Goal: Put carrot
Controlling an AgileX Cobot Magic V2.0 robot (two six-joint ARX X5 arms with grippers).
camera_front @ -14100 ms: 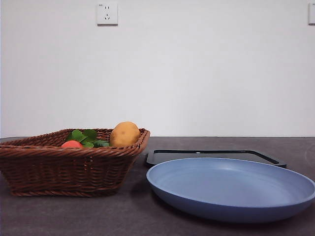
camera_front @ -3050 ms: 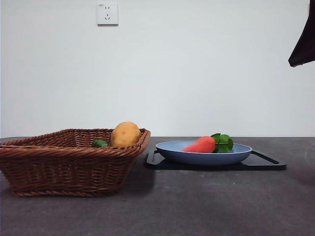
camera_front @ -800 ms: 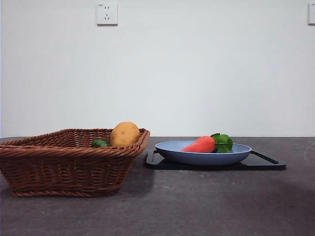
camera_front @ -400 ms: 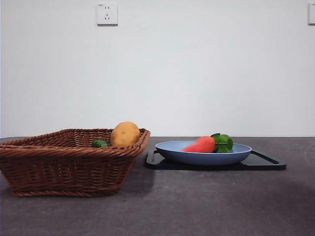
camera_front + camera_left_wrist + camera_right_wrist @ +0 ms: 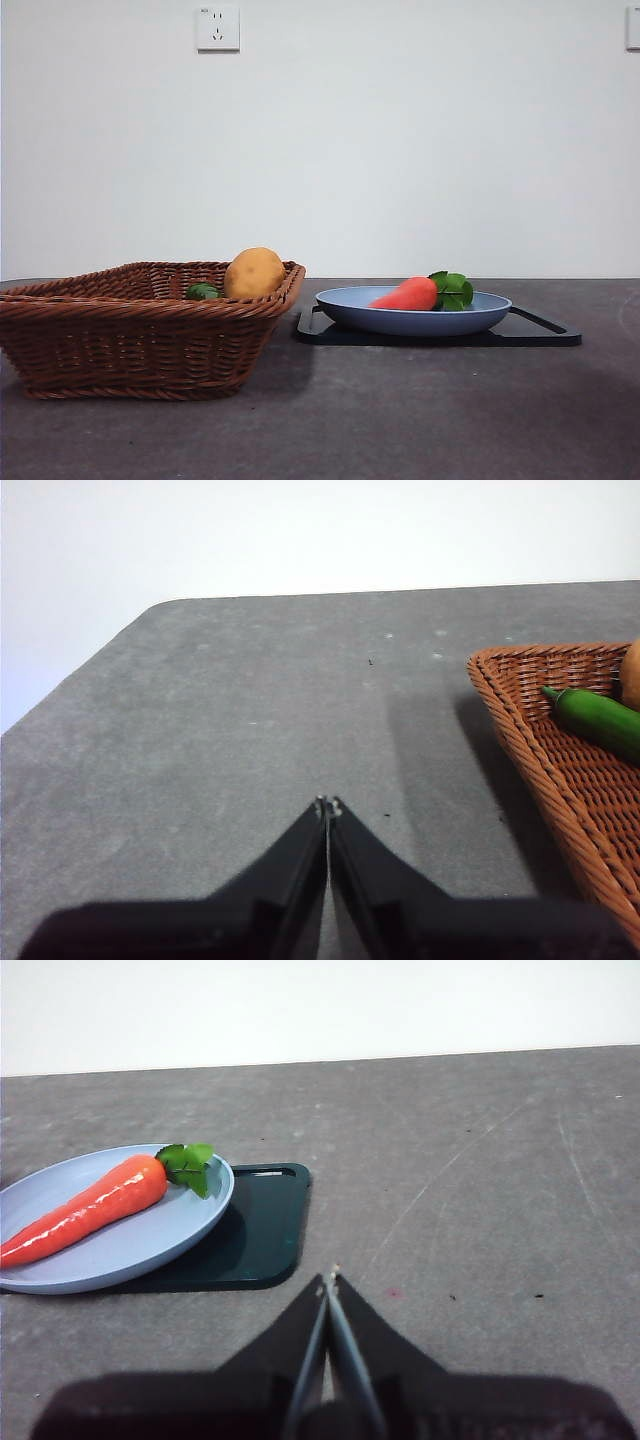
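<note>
Carrot [image 5: 88,1208] on plate [image 5: 150,1250], off end effector [image 5: 329,1282]

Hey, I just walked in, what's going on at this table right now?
Nothing is being handled at this moment. The carrot lies on the blue plate, which sits on a black tray. Beside it, the wicker basket holds a potato and a green vegetable. The left end effector and the right end effector are both shut, empty, and hanging over bare table.
</note>
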